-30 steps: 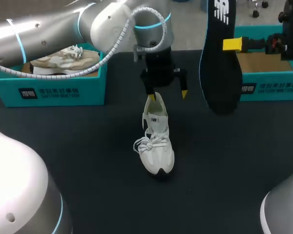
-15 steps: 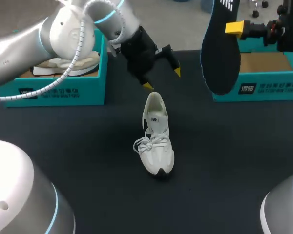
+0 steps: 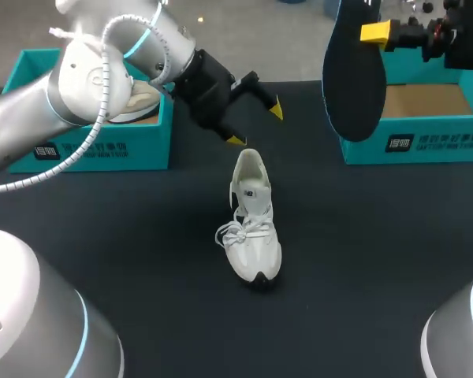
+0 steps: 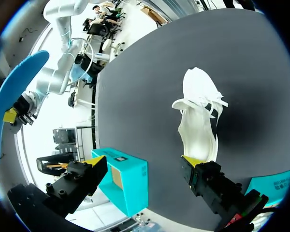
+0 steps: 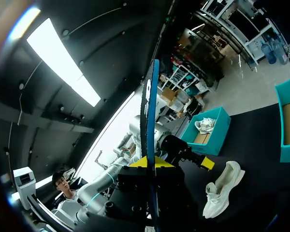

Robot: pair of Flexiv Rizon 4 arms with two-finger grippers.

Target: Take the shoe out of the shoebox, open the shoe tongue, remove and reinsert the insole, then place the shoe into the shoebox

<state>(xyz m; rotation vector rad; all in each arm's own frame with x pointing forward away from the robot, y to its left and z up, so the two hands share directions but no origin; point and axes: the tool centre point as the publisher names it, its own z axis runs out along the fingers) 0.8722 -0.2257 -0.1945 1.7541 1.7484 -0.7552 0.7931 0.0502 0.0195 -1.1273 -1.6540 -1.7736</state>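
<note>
while the white lace-up sneaker [image 3: 252, 216] lies on the black table [image 3: 378, 236], the left gripper [image 3: 255, 125] stands spread and empty; the right gripper [image 3: 372, 31] clamps a dark blue foam insole [image 3: 353, 75]; the left teal shoebox [image 3: 102, 146] holds a beige sneaker [image 3: 140, 97].

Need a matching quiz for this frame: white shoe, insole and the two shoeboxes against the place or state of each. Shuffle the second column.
Column 1
1. white shoe
2. insole
3. left shoebox
4. right shoebox

Column 2
A. holds a beige shoe
B. stands on the table between the boxes
C. bare cardboard floor showing, no shoe seen inside
D. held up off the table in the right jaws

Pairs: 1-B, 2-D, 3-A, 4-C
</note>
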